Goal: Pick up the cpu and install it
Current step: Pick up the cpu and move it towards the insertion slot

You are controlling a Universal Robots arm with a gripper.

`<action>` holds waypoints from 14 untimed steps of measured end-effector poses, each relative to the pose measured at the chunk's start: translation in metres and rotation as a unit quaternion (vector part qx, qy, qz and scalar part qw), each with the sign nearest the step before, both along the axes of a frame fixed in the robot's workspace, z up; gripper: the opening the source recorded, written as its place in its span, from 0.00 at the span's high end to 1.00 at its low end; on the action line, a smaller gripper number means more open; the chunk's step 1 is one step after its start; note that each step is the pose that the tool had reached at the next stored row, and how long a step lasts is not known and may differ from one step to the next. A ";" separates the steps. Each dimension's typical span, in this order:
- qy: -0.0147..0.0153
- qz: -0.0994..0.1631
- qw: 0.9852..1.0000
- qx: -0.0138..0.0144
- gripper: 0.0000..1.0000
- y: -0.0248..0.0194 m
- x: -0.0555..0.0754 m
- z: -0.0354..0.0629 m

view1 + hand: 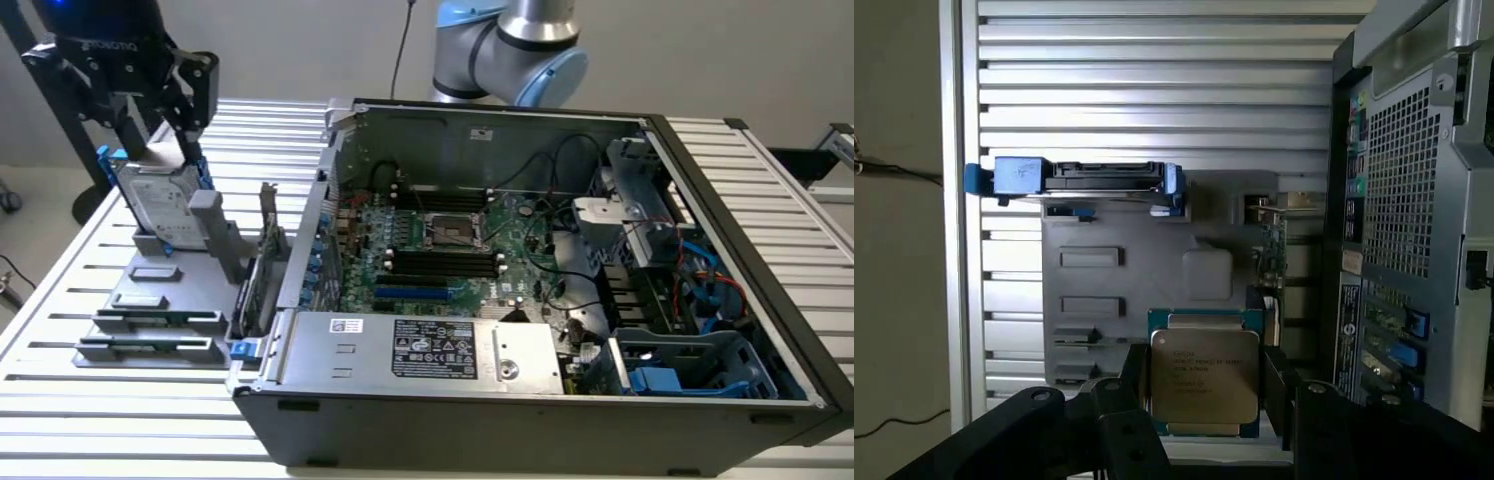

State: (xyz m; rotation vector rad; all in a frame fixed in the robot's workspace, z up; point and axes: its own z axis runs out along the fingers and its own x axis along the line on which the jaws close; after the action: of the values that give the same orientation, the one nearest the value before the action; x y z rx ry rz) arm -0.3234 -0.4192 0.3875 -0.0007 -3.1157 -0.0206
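The cpu (pixel 1204 375), a flat square chip with a silver top and green rim, sits between my gripper's (pixel 1204 400) two black fingers (pixel 1126 400), which press on its two opposite edges. It hangs above the grey holder tray (pixel 1144 260). In the exterior view my gripper (pixel 158 140) is at the far left, just above the upright hard drive (pixel 163 205). The open computer case (pixel 534 260) lies to the exterior view's right, with the bare cpu socket (pixel 451 232) in the middle of its green motherboard.
The hard drive with its blue bracket (pixel 1089 180) stands on the tray beside grey blocks (pixel 147 345). The case's metal side wall (pixel 300 250) rises between tray and motherboard. Cables (pixel 574 300), a power supply (pixel 414 350) and drive cages (pixel 667 240) fill the case's other parts.
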 end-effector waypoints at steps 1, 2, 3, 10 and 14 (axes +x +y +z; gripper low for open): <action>0.000 0.000 1.000 0.000 0.45 0.0001 0.005 0.0007; 0.000 0.000 1.000 0.000 0.45 0.0002 0.009 0.0012; 0.000 0.000 1.000 0.000 0.45 0.0004 0.014 0.0015; 0.000 0.000 1.000 0.000 0.45 0.0018 0.046 0.0023; 0.000 0.000 1.000 0.001 0.45 0.0027 0.064 0.0024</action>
State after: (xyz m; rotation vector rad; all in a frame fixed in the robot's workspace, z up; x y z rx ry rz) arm -0.2595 -0.4165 0.3899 -0.0007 -3.1157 -0.0238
